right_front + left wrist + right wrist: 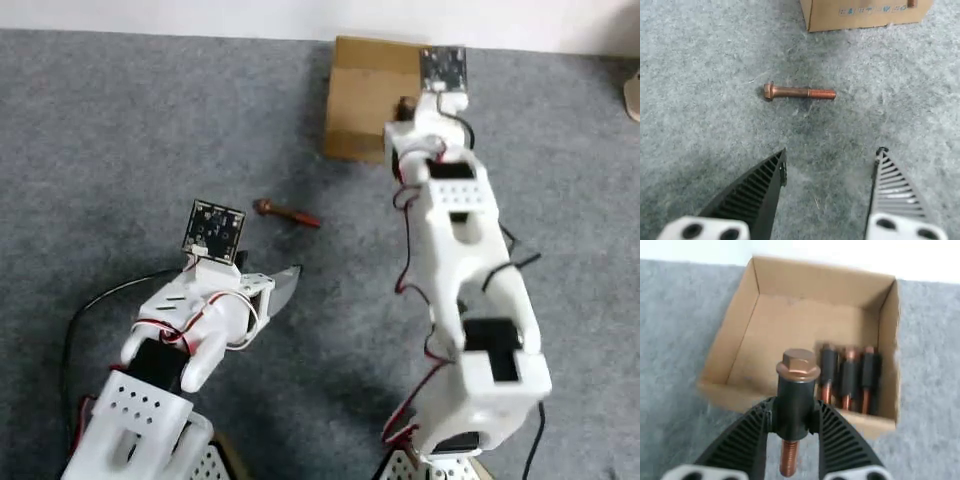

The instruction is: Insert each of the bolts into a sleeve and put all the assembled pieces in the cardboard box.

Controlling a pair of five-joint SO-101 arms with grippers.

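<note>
A copper bolt [799, 92] lies bare on the grey carpet, its head pointing away from the cardboard box [860, 17]; the high view has the same bolt [286, 212] left of the box [365, 95]. My left gripper [830, 162] hovers open a short way before it, nothing between its fingers. My right gripper [792, 422] is shut on an assembled piece [794, 400], a copper bolt through a black sleeve, held upright just short of the box's near wall [735, 395]. Three assembled pieces [847, 377] lie side by side inside the box.
The right arm [460, 250] stretches over the carpet up to the box at the far edge. The left arm [200, 320] sits at the near left. Open carpet surrounds the loose bolt.
</note>
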